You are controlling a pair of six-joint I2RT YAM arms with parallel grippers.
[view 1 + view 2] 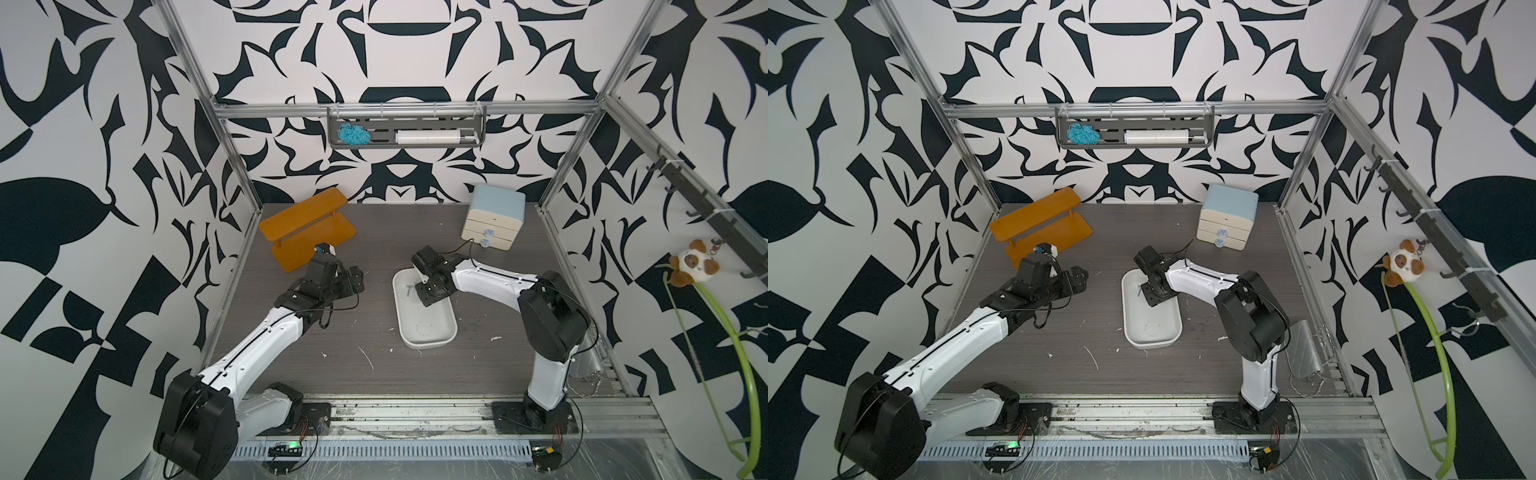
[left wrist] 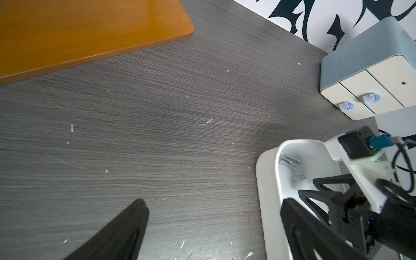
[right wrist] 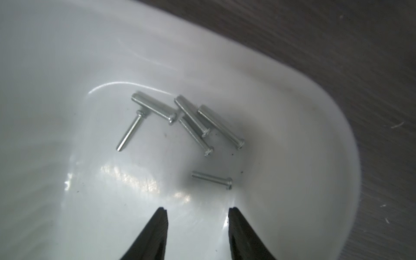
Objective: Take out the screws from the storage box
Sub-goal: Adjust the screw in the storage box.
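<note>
Screws (image 3: 192, 116), six in all, lie on the floor of the white tray (image 3: 292, 135), just ahead of the right claw (image 3: 198, 209). Five sit in a loose bunch a little farther from its tips, some touching or overlapping. The sixth, a short screw (image 3: 211, 179), lies alone, nearest the tips. The right claw hangs inside the tray with its two black fingers (image 3: 157, 231) partly spread. Bare white plastic shows between them, so it has hold of nothing and stands apart from every screw. In a top view the tray rests on the grey table (image 1: 332, 332), with that claw over its far end. The left claw (image 2: 212, 201) is spread wide and holds nothing, over bare table well to the side of the tray. Beyond the right claw stands a small drawer cabinet (image 1: 494, 216). Just beyond the left claw lies an orange wooden shelf (image 1: 307, 228).
</note>
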